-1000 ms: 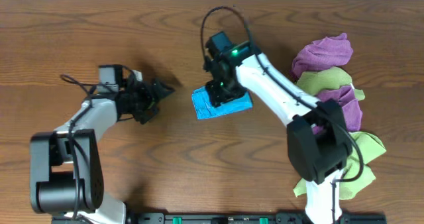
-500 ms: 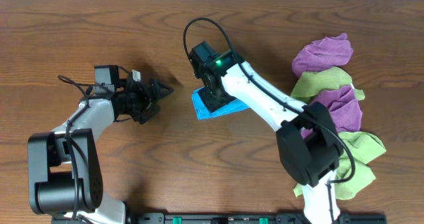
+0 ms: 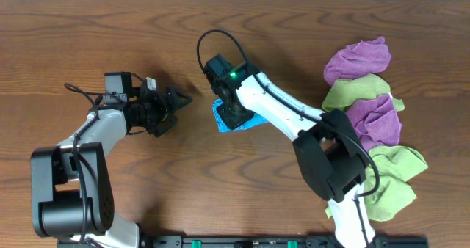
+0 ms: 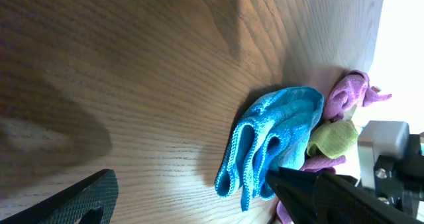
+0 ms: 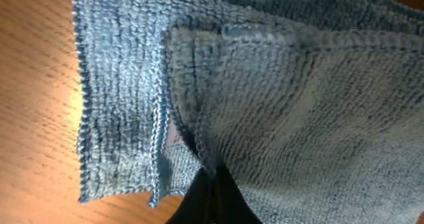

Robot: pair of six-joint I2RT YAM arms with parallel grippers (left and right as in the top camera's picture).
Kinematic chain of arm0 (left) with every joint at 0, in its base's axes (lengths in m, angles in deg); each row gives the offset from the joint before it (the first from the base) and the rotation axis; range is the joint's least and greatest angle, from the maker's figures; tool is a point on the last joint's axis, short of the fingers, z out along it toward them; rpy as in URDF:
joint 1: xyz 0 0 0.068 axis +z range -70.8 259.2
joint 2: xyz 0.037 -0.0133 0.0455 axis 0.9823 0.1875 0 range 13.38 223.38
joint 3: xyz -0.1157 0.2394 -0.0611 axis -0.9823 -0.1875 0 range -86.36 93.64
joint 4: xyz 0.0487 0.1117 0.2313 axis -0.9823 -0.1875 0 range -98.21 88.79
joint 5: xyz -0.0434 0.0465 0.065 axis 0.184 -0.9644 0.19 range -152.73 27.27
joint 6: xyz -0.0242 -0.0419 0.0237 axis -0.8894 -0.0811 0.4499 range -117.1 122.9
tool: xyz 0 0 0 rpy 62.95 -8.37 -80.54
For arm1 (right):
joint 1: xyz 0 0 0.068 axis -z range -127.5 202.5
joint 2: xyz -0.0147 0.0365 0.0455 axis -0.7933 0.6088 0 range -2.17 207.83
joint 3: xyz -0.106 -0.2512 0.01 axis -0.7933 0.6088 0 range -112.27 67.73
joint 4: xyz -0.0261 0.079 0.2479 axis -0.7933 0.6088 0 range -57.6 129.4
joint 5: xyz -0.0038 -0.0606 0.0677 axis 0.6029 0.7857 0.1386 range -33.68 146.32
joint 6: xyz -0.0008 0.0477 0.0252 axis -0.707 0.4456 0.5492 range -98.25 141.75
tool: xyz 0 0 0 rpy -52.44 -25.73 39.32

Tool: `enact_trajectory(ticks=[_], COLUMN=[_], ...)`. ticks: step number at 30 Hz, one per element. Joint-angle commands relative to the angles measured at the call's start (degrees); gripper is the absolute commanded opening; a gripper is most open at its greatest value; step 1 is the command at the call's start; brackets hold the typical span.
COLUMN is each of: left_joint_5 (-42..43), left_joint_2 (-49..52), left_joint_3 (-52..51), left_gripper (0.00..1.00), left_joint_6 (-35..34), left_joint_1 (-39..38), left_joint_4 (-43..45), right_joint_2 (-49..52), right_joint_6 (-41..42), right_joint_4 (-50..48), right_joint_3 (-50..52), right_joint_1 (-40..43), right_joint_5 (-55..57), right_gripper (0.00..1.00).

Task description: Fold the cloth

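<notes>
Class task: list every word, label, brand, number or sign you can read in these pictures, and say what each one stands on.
No text can be read in any view.
Folded blue terry cloth: no tag or print showing.
Brown wooden table: grain only.
Pile of purple and green cloths: no labels in view.
Black rail at the table's near edge: small green marks, too small to read.

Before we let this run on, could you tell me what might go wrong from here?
The right gripper bears on the blue cloth; pulling away could drag it and undo the fold. In the left wrist view its layers bulge in loose loops at the edge, so they may spring open.
</notes>
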Motion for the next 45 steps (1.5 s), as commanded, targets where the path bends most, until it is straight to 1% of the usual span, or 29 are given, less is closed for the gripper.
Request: enact_trajectory(ticks=[1, 9, 22, 29, 34, 35, 36, 37, 38, 39, 40, 41, 44, 45], left_joint_5=[0.37, -0.02, 0.02, 0.00, 0.00, 0.02, 0.02, 0.00, 0.00, -0.04, -0.07, -0.26, -0.48, -1.18], left_joint_2=[0.72, 0.72, 0.72, 0.72, 0.72, 0.72, 0.72, 0.72, 0.72, 0.72, 0.72, 0.72, 0.72, 0.72], left_joint_3=[-0.04, -0.04, -0.04, -0.04, -0.04, -0.04, -0.04, -0.04, -0.04, -0.04, -0.04, -0.04, -0.04, -0.04], left_gripper=[0.95, 0.95, 0.95, 0.95, 0.96, 0.95, 0.95, 0.95, 0.95, 0.95, 0.95, 0.95, 0.95, 0.95], left_joint_6=[1.29, 1.53, 1.73, 1.68, 1.68, 1.68, 1.70, 1.73, 1.90, 1.97, 2.38, 2.78, 4.39, 4.50], left_joint_1=[0.22, 1.73, 2.01, 2.01, 2.01, 2.01, 2.01, 1.95, 1.88, 1.81, 1.75, 1.53, -0.35, -1.27], left_joint_4=[0.15, 0.15, 0.11, 0.11, 0.11, 0.11, 0.11, 0.11, 0.11, 0.13, 0.17, 0.26, 2.05, 2.67], right_joint_2=[1.03, -0.02, -1.92, -1.84, -1.88, -1.86, -1.86, -1.88, -2.25, -2.73, -3.65, -4.61, -8.61, -9.22], right_joint_6=[0.72, 1.27, 2.82, 2.97, 2.97, 2.73, 2.69, 2.69, 2.71, 2.75, 2.75, 2.73, 2.29, 2.32], right_joint_4=[-0.57, -0.50, 1.05, -0.15, -1.38, -1.11, -0.76, -0.46, -0.22, -0.09, -0.02, 0.09, -0.02, 0.15], right_joint_3=[0.61, -1.25, -6.23, -7.61, -7.65, -7.65, -7.65, -7.67, -7.72, -7.72, -7.72, -7.72, -7.72, -7.69], right_joint_1=[-0.37, -1.57, -2.56, -2.64, -2.73, -2.58, -2.40, -2.14, -1.73, -1.14, -0.37, 0.35, 3.98, 5.16], right_joint_5=[0.92, -1.81, -2.01, -9.84, -12.24, -11.82, -11.32, -10.91, -10.84, -10.93, -10.97, -10.95, -10.93, -10.97], right_gripper=[0.01, 0.01, 0.02, 0.01, 0.01, 0.11, 0.38, 0.43, 0.41, 0.44, 0.52, 0.59, 0.65, 0.64])
